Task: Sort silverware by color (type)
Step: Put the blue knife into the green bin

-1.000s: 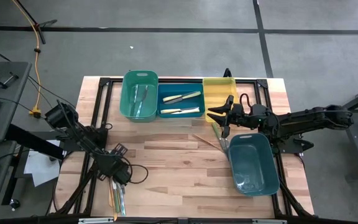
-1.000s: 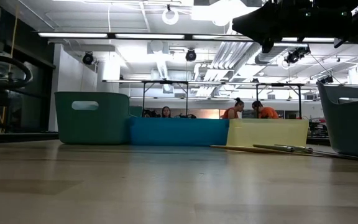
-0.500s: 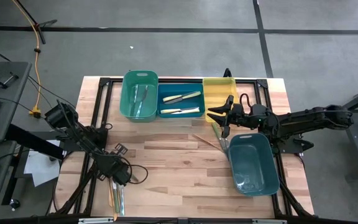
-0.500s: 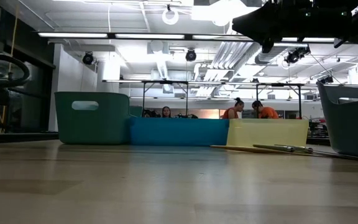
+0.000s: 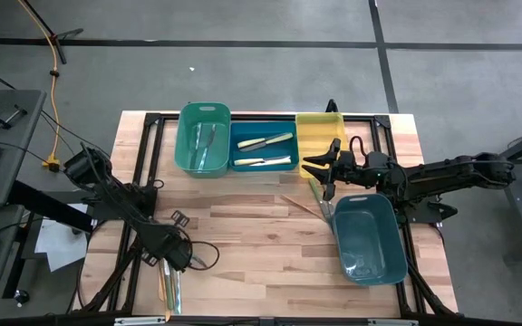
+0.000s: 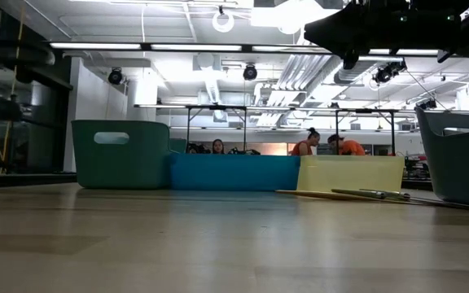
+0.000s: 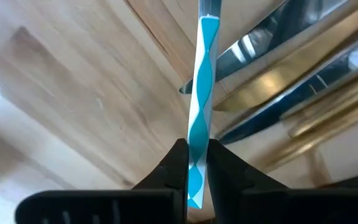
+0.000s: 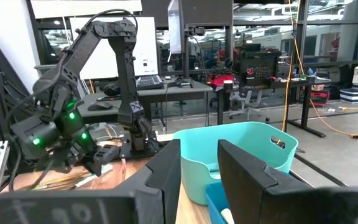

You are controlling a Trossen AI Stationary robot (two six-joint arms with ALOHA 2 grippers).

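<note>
— Silverware, where is it now?

— On the left, near the front edge of the counter (image 5: 243, 235), I have a small pile of utensils (image 5: 169, 288). My left end effector (image 5: 178, 256) is just above this pile. Its fingers (image 7: 178, 163) are clenched on one clear-bluish handle (image 7: 201, 106), which stands between them and points away toward the pile. Under it my left wrist view shows silvery blades and brownish-gold handles lying crossed on the wood.

— And more to the middle?

— At the back of the counter the green bin (image 5: 203, 138) holds two utensils with light bluish handles. Touching it, the blue bin (image 5: 263, 151) holds four pale yellow utensils (image 5: 265, 142). Next is the yellow bin (image 5: 317, 136); what it holds I cannot tell. In front of the yellow bin some thin utensils (image 5: 304, 205) lie loose on the wood.

— And your right side?

— My right end effector (image 5: 320, 168) hangs over the front edge of the yellow bin, with its fingers (image 8: 160, 174) released, holding nothing. Just beside it, nearer to me, is a teal bin (image 5: 370, 237) with nothing in it.
</note>
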